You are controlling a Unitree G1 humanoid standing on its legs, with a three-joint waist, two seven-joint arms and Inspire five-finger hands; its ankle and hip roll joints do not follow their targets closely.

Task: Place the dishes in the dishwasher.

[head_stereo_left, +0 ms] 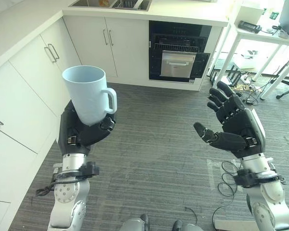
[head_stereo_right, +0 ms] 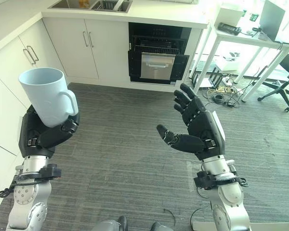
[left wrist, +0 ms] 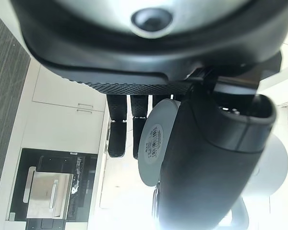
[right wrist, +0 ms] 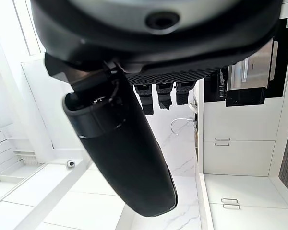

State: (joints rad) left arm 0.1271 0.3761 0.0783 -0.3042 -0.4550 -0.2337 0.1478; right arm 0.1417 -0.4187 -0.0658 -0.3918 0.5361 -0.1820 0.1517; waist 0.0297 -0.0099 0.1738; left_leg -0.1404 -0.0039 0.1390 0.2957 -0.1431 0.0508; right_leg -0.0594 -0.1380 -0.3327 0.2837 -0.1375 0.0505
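Note:
My left hand (head_stereo_left: 82, 132) is shut on a pale blue mug (head_stereo_left: 89, 94), held upright at chest height with its handle turned to the right. The mug's round base (left wrist: 156, 143) shows between the thumb and fingers in the left wrist view. My right hand (head_stereo_left: 236, 127) hangs open, palm turned inward, with nothing in it. The dishwasher (head_stereo_left: 178, 53) stands open in the cabinet run straight ahead, its dark inside and wire rack (head_stereo_left: 176, 47) showing above a steel panel.
White cabinets (head_stereo_left: 29, 82) run along the left and across the back under a pale counter with a sink (head_stereo_left: 111, 4). A white desk (head_stereo_left: 265, 36) with cables below stands at the far right. Grey striped floor (head_stereo_left: 154, 139) lies between me and the dishwasher.

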